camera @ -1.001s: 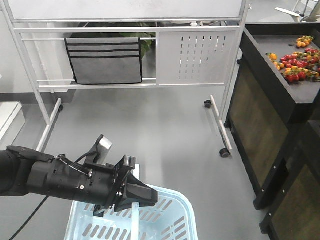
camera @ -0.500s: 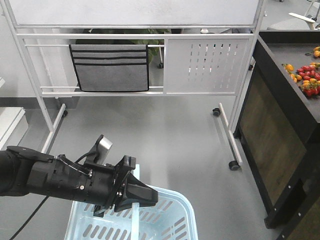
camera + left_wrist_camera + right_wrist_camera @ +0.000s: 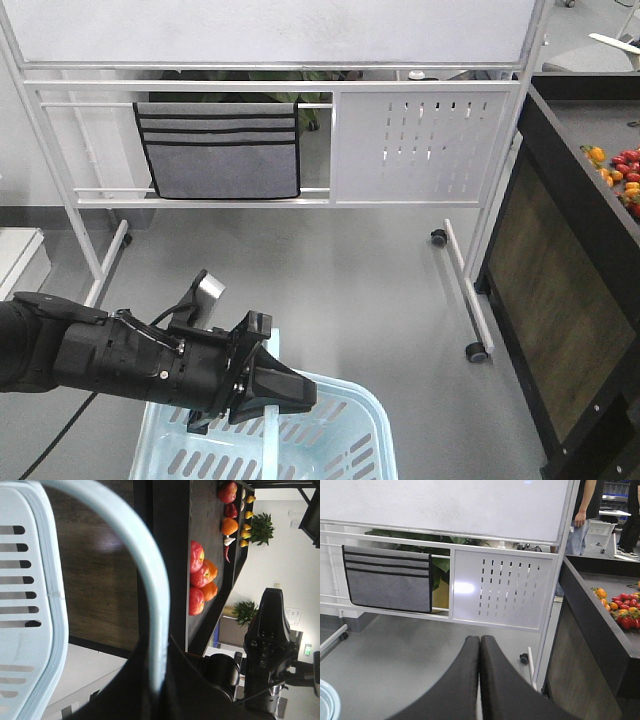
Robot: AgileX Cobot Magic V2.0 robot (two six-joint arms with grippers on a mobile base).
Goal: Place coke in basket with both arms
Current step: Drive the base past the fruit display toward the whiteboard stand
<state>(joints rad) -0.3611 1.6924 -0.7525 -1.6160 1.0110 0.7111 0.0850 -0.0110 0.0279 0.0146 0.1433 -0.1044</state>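
Transport seems the step in hand: left gripper (image 3: pixel 293 394) is clamped on the handle (image 3: pixel 150 595) of the basket (image 3: pixel 352 398), directly above it. Right gripper (image 3: pixel 479 675) has its fingers together, holding nothing. Coke is not in view; next, I judge, the robot must reach it.

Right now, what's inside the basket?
Only slotted walls of the basket show, no coke. The left pincer on its handle and the frame edge hide the floor.
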